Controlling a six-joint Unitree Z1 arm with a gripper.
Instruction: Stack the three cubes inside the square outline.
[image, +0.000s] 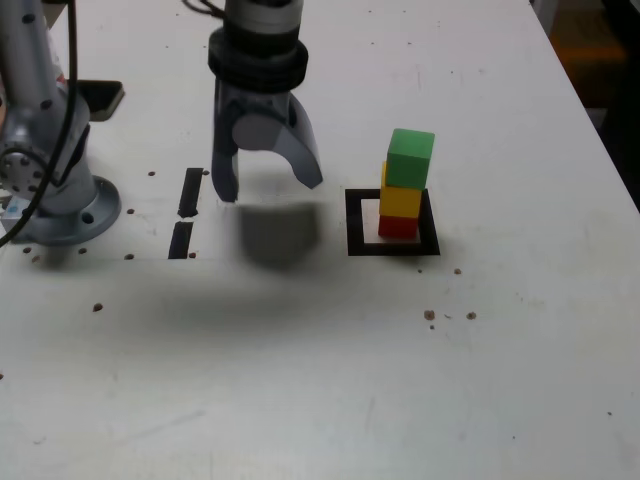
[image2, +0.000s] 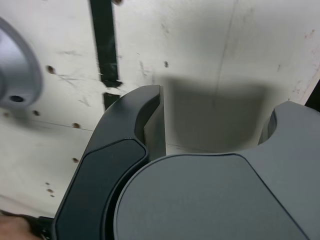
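Where a thick black square outline lies on a white tabletop, three cubes stand stacked: red at the base, yellow in the middle, green on top, slightly askew. Toward the exterior view's left, the grey gripper hangs above the table, fingers spread, holding nothing. Stacking looks finished; the next move likely calls only for retreating without nudging the tower.

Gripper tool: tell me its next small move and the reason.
I'd probably ease the tool upward, away from the stack: its jaws stand open and empty, and the green cube already sits on the yellow and red ones inside the square outline.
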